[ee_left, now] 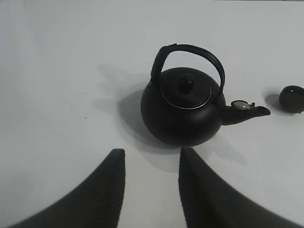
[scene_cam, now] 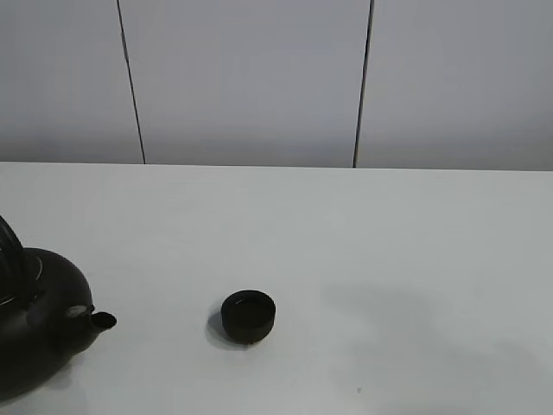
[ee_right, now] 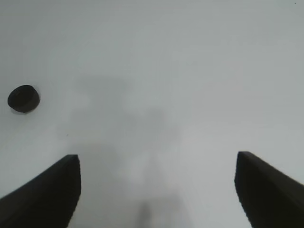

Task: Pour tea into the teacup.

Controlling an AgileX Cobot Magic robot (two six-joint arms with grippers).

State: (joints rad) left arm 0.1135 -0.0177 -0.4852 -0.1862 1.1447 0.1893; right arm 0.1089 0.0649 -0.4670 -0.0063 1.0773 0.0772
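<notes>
The teacup, small, round and black, stands on the white table near the front, left of the middle. It also shows as a small dark disc in the left wrist view and the right wrist view. A big black kettle with an arched handle sits at the front left, its spout pointing toward the teacup. My left gripper hovers a short way back from the kettle, jaws partly apart, holding nothing. My right gripper is wide open over bare table. Neither gripper shows in the exterior high view.
The white table stretches to a grey panelled wall at the back. A faint shadow lies on the table to the right of the teacup.
</notes>
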